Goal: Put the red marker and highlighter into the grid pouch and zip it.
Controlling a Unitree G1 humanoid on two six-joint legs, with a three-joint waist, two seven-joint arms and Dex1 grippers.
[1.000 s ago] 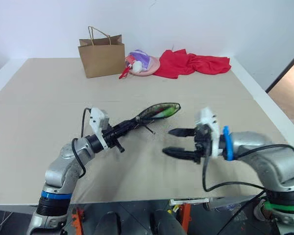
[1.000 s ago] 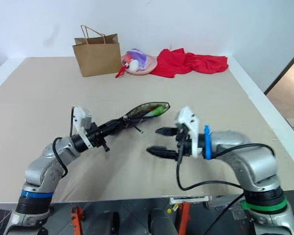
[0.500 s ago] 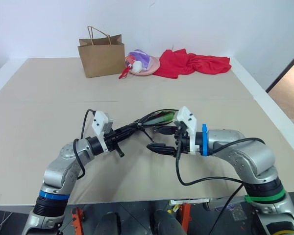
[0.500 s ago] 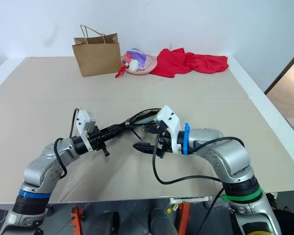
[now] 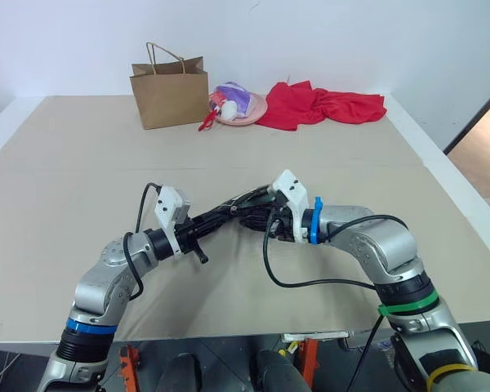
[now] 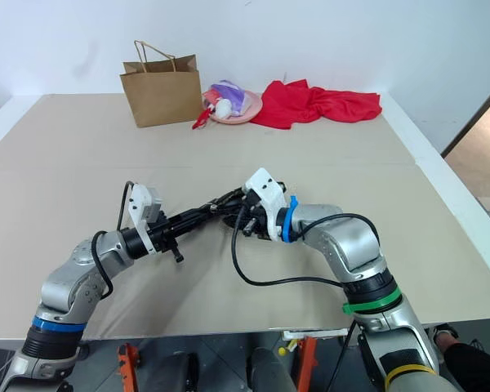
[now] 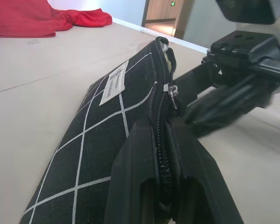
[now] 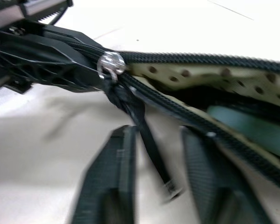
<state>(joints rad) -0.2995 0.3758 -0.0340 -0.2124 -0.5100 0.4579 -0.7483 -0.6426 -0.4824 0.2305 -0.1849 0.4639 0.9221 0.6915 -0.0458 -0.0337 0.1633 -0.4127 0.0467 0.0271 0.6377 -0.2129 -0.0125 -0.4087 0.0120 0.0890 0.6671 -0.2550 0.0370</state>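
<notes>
The grid pouch (image 7: 102, 135) is sitting above the table (image 5: 82, 180), partly unzipped, with the highlighter (image 8: 252, 130) peeking out inside. The left gripper (image 7: 163, 154) is pinching its zipper end tight. The right gripper (image 8: 154, 163) is standing narrowly open around the cord pull (image 8: 140, 121).

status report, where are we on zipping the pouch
Left end effector shut on grid pouch. Right end effector at cord pull, grip unclear. Pouch unzipped.

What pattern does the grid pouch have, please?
Black with white grid lines, clearest in the left wrist view: the grid pouch.
</notes>
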